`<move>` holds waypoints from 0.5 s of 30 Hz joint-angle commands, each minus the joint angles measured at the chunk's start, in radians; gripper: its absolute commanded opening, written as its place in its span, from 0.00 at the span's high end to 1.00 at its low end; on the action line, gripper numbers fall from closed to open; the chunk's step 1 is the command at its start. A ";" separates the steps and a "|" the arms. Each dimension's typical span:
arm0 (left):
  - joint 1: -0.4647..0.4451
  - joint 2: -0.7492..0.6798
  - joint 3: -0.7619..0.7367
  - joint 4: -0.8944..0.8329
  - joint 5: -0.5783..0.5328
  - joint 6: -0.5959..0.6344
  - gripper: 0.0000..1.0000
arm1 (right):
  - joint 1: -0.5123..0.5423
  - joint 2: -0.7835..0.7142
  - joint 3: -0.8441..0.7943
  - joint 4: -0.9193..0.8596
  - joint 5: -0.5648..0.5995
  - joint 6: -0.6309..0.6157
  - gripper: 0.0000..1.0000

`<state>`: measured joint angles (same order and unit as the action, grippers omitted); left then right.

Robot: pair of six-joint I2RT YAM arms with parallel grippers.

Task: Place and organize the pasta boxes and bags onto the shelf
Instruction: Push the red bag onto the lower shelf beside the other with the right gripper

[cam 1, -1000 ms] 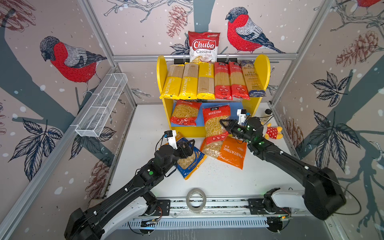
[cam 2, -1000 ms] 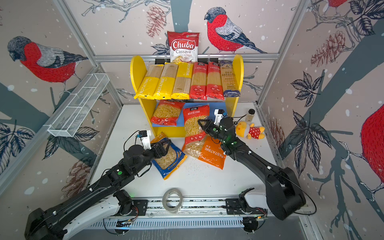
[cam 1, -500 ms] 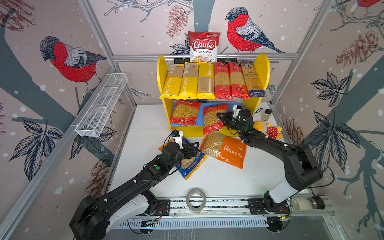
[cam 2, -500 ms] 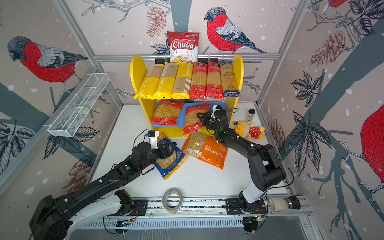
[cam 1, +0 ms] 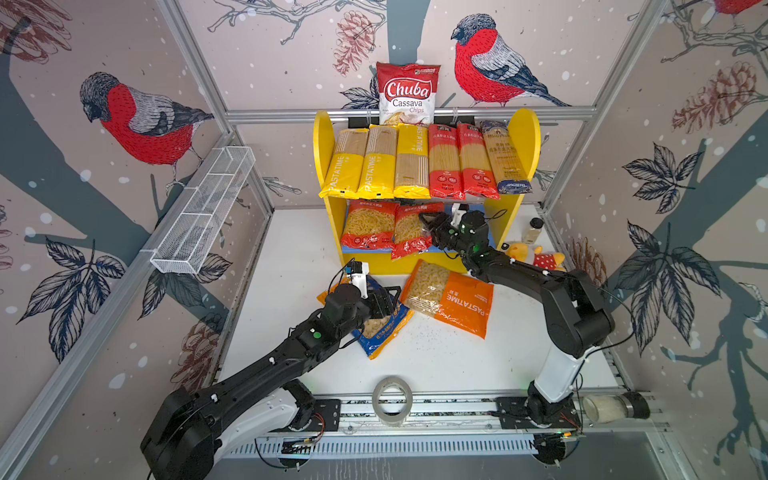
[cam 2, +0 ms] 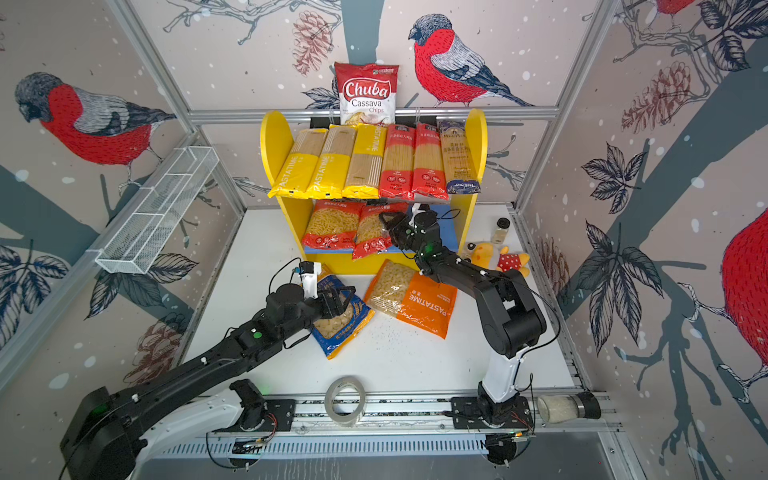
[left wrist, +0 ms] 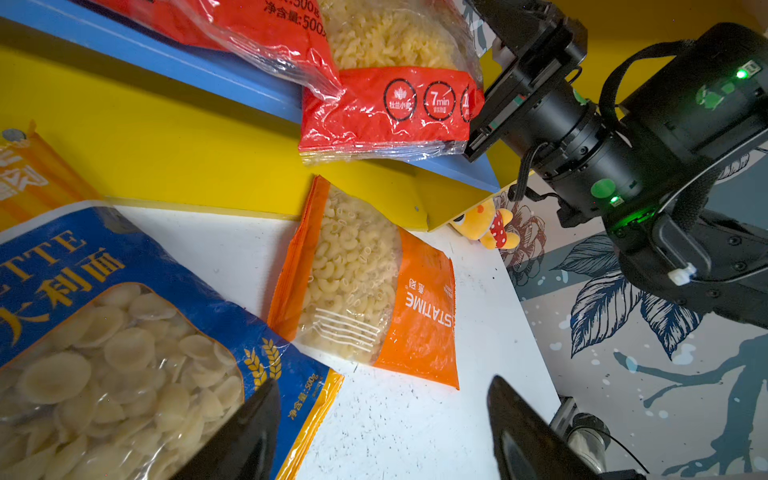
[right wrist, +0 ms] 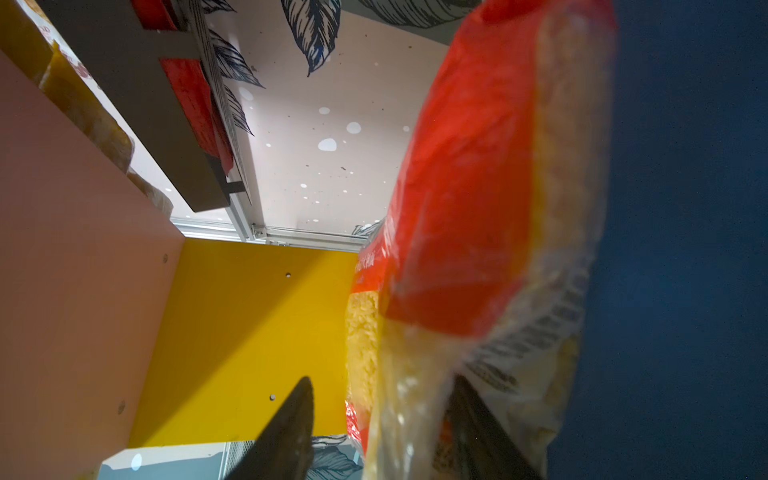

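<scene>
Looking for the relation that decides the next move, we find it at the left fingers (cam 1: 384,301): they stand wide apart, holding nothing, well above the blue-orange bag (cam 1: 380,332), which lies flat on the desk (cam 1: 457,365) beneath them. In the left wrist view one finger hangs over the bag's end corner and its partner over bare desk, so most of the bag spreads to one side of the gap, not between the fingers. Its long axis runs slantwise across the left arm's line of reach, from the foot of the shelf (cam 1: 322,141) toward the desk's front (a shift over the bag, or a turn of the wrist, looks needed before closing, we judge). The orange PASTATIME bag (cam 1: 451,297) lies flat just beyond the left fingers, between them and the right fingers (cam 1: 430,219); for the blue-orange bag the left arm is plainly the nearer. The right fingers sit inside the lower tier, parted, the second red bag (cam 1: 411,230) resting against one and a gap showing beside the other, so we judge it not pinched. That bag lies on the blue lower board (left wrist: 187,62) beside the first red bag (cam 1: 368,226), its end overhanging the front edge. Free board lies on the far side of the right fingers from both.
</scene>
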<state>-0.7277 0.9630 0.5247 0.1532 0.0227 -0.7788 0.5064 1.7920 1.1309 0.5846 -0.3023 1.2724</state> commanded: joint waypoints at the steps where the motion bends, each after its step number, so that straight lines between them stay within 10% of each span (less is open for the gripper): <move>1: 0.001 0.003 -0.005 0.067 0.000 0.004 0.23 | 0.006 -0.054 -0.030 -0.062 -0.022 -0.067 0.39; 15: 0.023 0.205 0.115 0.177 0.031 0.129 0.15 | -0.029 -0.220 -0.159 -0.255 -0.108 -0.321 0.33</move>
<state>-0.7128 1.1370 0.6186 0.2550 0.0250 -0.6930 0.4736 1.5768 0.9619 0.3634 -0.3637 1.0382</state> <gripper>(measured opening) 0.855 0.676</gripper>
